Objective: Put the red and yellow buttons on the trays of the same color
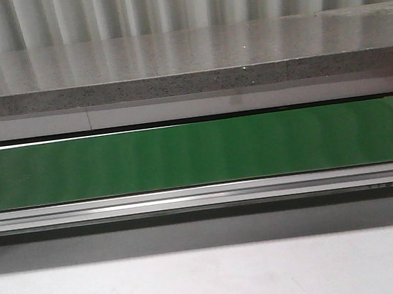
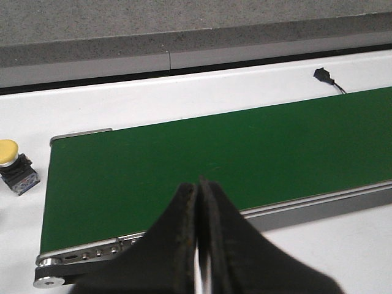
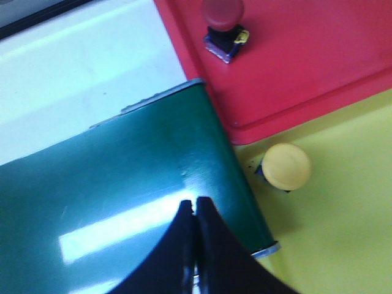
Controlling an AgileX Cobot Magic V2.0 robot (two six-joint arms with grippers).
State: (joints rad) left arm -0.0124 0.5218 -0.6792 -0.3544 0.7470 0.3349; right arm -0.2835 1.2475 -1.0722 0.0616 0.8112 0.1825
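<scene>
Green belting (image 1: 197,154) is seen stretched across the whole width of the front view, bare from edge to edge, with an aluminium rail (image 1: 202,196) beneath it and a white table surface (image 1: 213,281) filling the lower part of the frame. A grey speckled stone ledge (image 1: 189,83) is shown behind the belt, backed by a corrugated wall (image 1: 179,2). No arm or gripper is caught in this view.

In the left wrist view the left gripper (image 2: 199,187) is seen at the bottom centre, its two black fingers pressed together with nothing between them. The belt's end is shown at the lower left of that frame, where a roller (image 2: 49,269) is visible. At the far left edge, on the white table and apart from the belt, a yellow button (image 2: 15,165) on a dark base is seen standing upright. A small black connector (image 2: 323,75) with a thin lead lies at the upper right, beyond the belt.

In the right wrist view the right gripper (image 3: 195,205) is seen at the bottom centre, likewise clenched and empty, above the other end of the belt. A red tray (image 3: 318,67) fills the upper right of the frame, and a red button (image 3: 223,24) stands on it near the top. A yellow tray (image 3: 349,233) occupies the lower right, its edge meeting the red tray's rim, and a second yellow button (image 3: 286,166) rests on it just beside the belt's corner.
</scene>
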